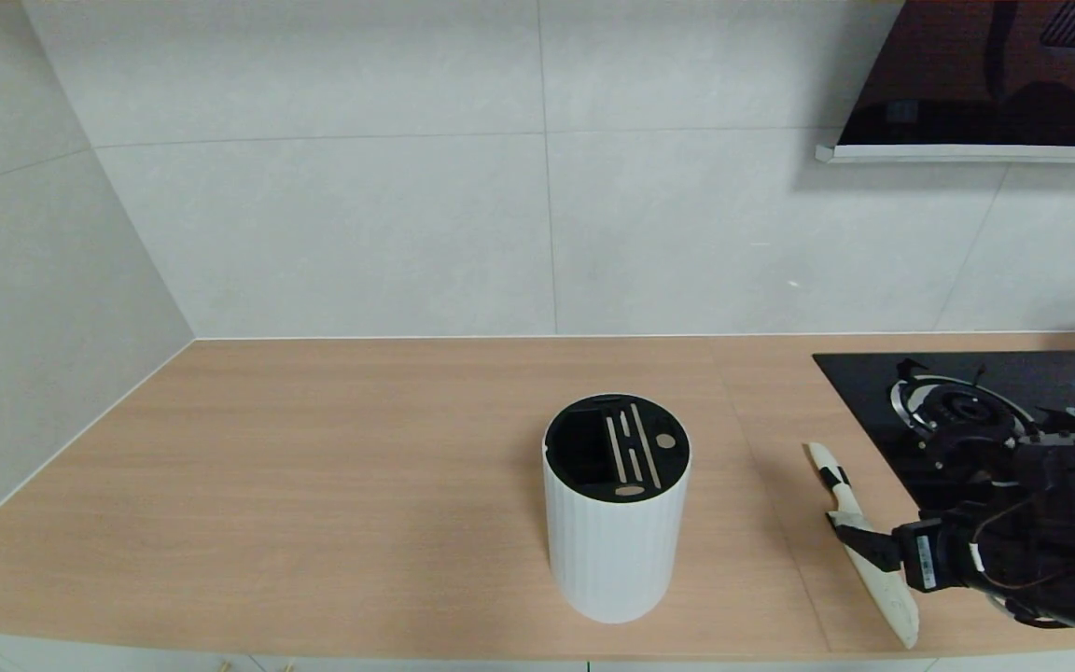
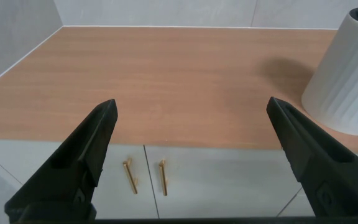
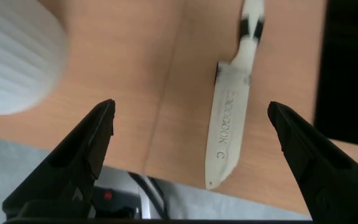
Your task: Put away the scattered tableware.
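A white knife (image 1: pixel 859 541) with a black-banded handle lies on the wooden counter (image 1: pixel 360 467) at the right, beside the hob. My right gripper (image 1: pixel 859 553) hovers over its blade with the fingers spread wide. In the right wrist view the gripper (image 3: pixel 191 107) is open, and the knife (image 3: pixel 232 118) lies on the counter between its fingers. A white ribbed holder (image 1: pixel 617 523) with a black slotted top stands mid-counter. My left gripper (image 2: pixel 191 106) is open and holds nothing, off the counter's front edge, with the holder (image 2: pixel 347 74) off to one side.
A black gas hob (image 1: pixel 967 401) fills the counter's right end, with a range hood (image 1: pixel 985 84) above it. Tiled walls close off the back and left. Cabinet doors with gold handles (image 2: pixel 146 176) sit below the front edge.
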Robot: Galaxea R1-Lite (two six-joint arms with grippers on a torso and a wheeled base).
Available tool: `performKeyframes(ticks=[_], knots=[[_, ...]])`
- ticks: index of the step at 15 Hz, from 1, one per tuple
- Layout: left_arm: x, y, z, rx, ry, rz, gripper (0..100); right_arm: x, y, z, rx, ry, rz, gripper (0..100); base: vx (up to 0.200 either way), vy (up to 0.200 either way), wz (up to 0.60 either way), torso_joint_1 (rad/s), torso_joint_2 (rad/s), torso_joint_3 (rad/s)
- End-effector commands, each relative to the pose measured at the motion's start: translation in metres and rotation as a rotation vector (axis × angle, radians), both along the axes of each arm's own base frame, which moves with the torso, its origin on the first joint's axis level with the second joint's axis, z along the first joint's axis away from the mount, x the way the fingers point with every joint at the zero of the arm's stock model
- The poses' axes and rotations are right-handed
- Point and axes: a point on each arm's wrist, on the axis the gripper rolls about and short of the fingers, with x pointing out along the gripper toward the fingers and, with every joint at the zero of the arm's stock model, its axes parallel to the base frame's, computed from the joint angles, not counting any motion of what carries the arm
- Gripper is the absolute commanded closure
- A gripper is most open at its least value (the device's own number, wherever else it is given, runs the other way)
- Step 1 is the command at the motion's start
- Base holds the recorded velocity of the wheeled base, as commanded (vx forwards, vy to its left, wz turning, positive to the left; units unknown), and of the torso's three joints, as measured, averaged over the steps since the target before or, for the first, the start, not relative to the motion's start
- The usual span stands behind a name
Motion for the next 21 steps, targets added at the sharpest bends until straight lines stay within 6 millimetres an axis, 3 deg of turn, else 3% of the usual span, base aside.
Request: performKeyframes(ticks=[1, 6, 8, 21], knots=[[0.000, 0.000, 0.000, 0.000, 0.001, 0.000, 0, 0.022, -0.008, -0.044, -0.018, 0.089, -0.053, 0, 0.000, 0.000, 0.00, 0.000, 0.00, 0.000], [0.000, 0.000, 0.000, 0.000, 0.001, 0.000, 0, 0.044, -0.012, -0.086, -0.051, 0.032, -0.129, 0, 0.000, 0.000, 0.00, 0.000, 0.00, 0.000], [0.000, 0.000, 0.000, 0.000, 0.001, 0.000, 0, 0.050, -0.012, -0.094, -0.047, -0.021, -0.137, 0, 0.000, 0.000, 0.00, 0.000, 0.00, 0.000], [0.000, 0.000, 0.000, 0.000, 0.001, 0.000, 0, 0.079, -0.008, -0.110, -0.062, -0.116, -0.189, 0, 0.000, 0.000, 0.00, 0.000, 0.00, 0.000]])
